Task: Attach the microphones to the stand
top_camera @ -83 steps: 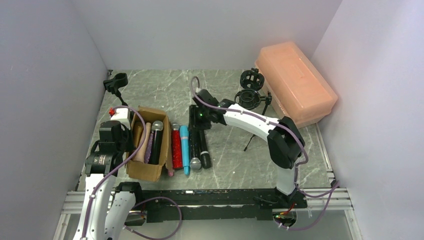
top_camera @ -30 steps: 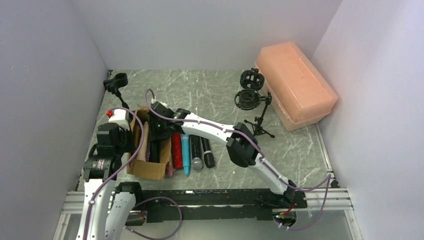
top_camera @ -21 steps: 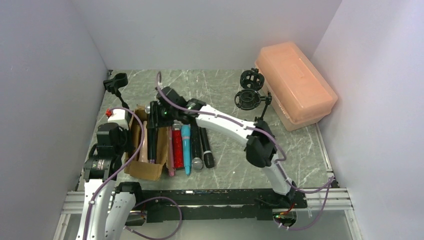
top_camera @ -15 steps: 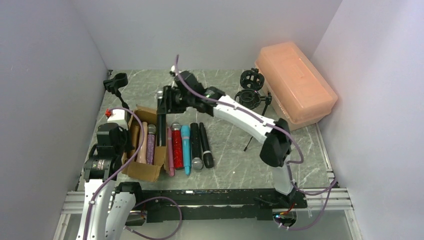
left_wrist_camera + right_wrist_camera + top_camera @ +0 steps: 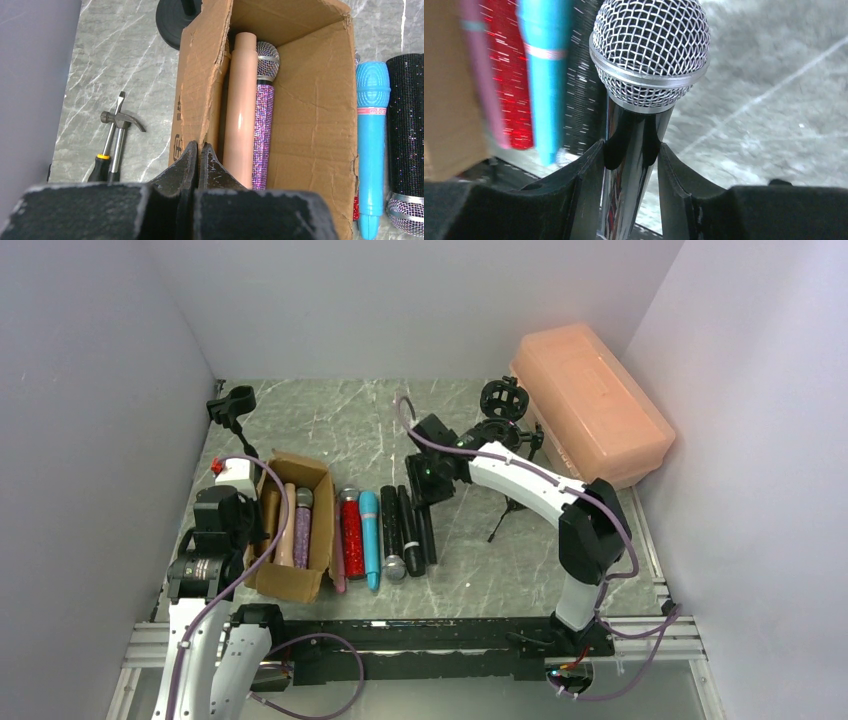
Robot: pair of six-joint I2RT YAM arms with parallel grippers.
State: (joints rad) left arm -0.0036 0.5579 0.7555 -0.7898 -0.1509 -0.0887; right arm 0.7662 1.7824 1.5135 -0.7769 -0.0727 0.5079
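Observation:
My right gripper [image 5: 426, 483] [image 5: 631, 150] is shut on a black microphone [image 5: 649, 50] with a silver mesh head, holding it by the handle just right of the row [image 5: 428, 532]. Pink [image 5: 338, 562], red glitter [image 5: 353, 536], blue [image 5: 370, 538] and two black microphones [image 5: 393, 536] lie side by side on the table. My left gripper [image 5: 199, 150] [image 5: 260, 532] is shut on the left wall of a cardboard box [image 5: 310, 110]. The box holds a peach microphone [image 5: 240, 100] and a purple glitter one [image 5: 263, 120]. A clip stand [image 5: 232, 405] is at the back left and shock-mount stands [image 5: 497, 435] at the back right.
An orange plastic case [image 5: 590, 405] fills the back right. A hammer and a screwdriver [image 5: 116, 137] lie left of the box, by a round stand base [image 5: 172, 17]. Grey walls close in on both sides.
My right gripper reached into the box, lifted out the black microphone and carried it right, past the row of microphones. My left gripper stayed clamped on the box wall.

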